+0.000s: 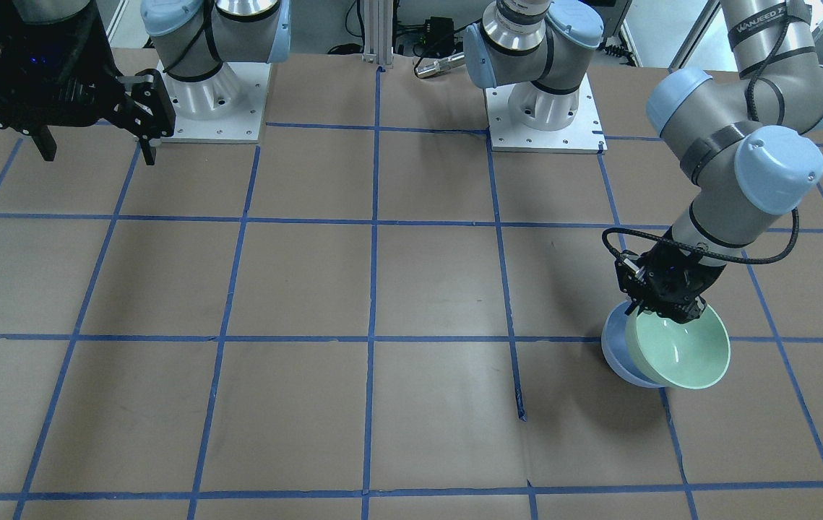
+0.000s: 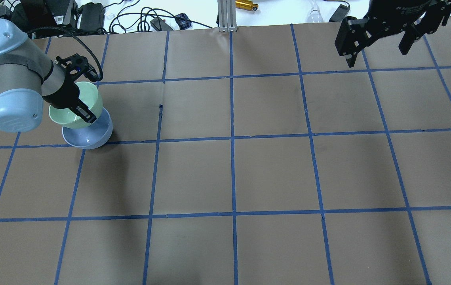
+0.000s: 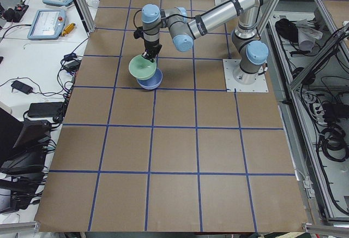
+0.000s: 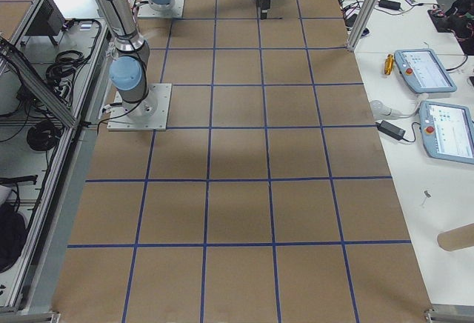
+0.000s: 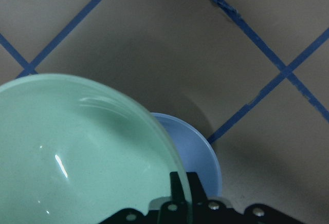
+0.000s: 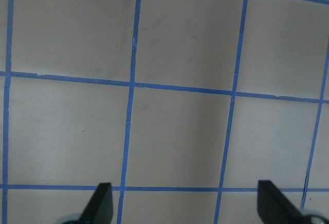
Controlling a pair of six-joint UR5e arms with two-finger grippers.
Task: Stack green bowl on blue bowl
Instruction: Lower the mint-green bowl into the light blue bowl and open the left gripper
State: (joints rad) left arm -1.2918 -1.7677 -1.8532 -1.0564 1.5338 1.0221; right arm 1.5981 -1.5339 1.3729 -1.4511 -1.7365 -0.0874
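Observation:
My left gripper (image 1: pixel 660 309) is shut on the rim of the pale mint-green bowl (image 1: pixel 686 350) and holds it tilted, partly over the pale blue bowl (image 1: pixel 617 354), which sits on the table. In the overhead view the green bowl (image 2: pixel 71 113) overlaps the far left part of the blue bowl (image 2: pixel 92 136), under my left gripper (image 2: pixel 84 114). The left wrist view shows the green bowl (image 5: pixel 77 152) filling the lower left, with the blue bowl (image 5: pixel 198 157) below and beside it. My right gripper (image 2: pixel 377 49) is open and empty, raised high over the table away from its base, far from both bowls.
The brown table (image 2: pixel 233 170) is marked with a grid of blue tape lines. A loose tape end (image 2: pixel 160 111) sticks up to the right of the bowls. Cables and devices (image 2: pixel 138 18) lie beyond the far edge. The two arm bases (image 1: pixel 545 108) stand at the robot's side.

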